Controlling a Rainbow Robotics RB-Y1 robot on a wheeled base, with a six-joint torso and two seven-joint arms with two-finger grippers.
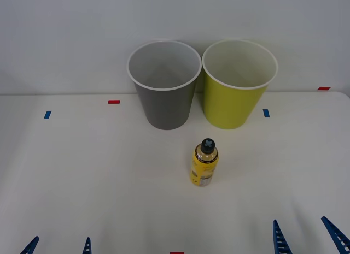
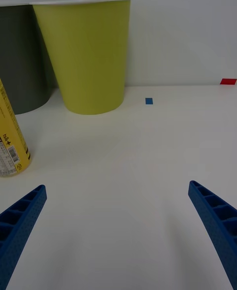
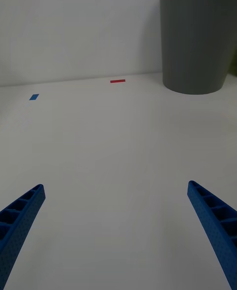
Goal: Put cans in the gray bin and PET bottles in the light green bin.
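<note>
The yellow PET bottle (image 1: 204,164) stands upright on the white table (image 1: 98,172), black cap up, with a golden neck and a printed label that ends in a silvery band. It sits alone in front of the two bins, nearer the robot than both and roughly in line with the gap between them, touching neither. The gray bin (image 1: 164,84) stands at the back of the table by the wall, and the light green bin (image 1: 239,82) stands just beside it on the robot's right; both are upright with white rims.

The right gripper (image 1: 310,236) hovers low at the near edge of the table, to the right of the bottle and apart from it, its blue ribbed fingers spread wide and holding nothing. The left gripper (image 1: 58,246) waits at the near left edge, well apart from the bottle, its jaws likewise spread and empty.

Small red and blue tape marks (image 1: 114,101) dot the tabletop
</note>
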